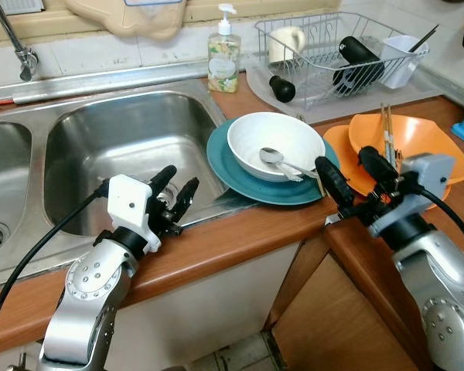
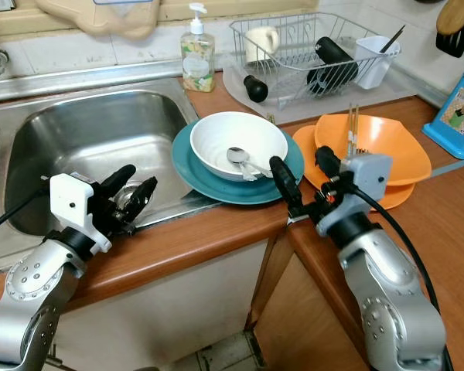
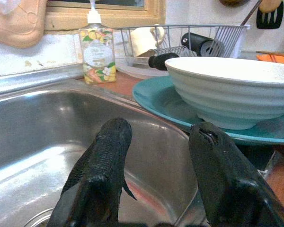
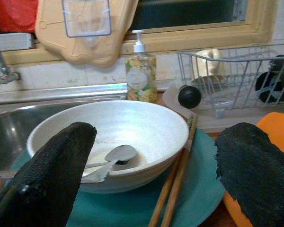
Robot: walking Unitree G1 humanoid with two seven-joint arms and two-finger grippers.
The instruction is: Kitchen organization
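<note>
The white bowl point(image 1: 275, 144) on the teal plate point(image 1: 240, 179) sits just ahead of the right pincer point(image 1: 354, 171), fingers apart.

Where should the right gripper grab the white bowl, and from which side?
Pinch the white bowl by its near-right rim, one finger inside and one outside; the right gripper is open and already facing it. That thin upright rim is bare beside the spoon handles, which run out over it.

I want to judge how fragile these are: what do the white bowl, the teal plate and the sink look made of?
White bowl: probably glazed ceramic, glossy with faint ridges. Teal plate under it: smooth and matte-looking, ceramic or melamine; can't tell. Sink: brushed stainless steel, grey with soft reflections.
</note>
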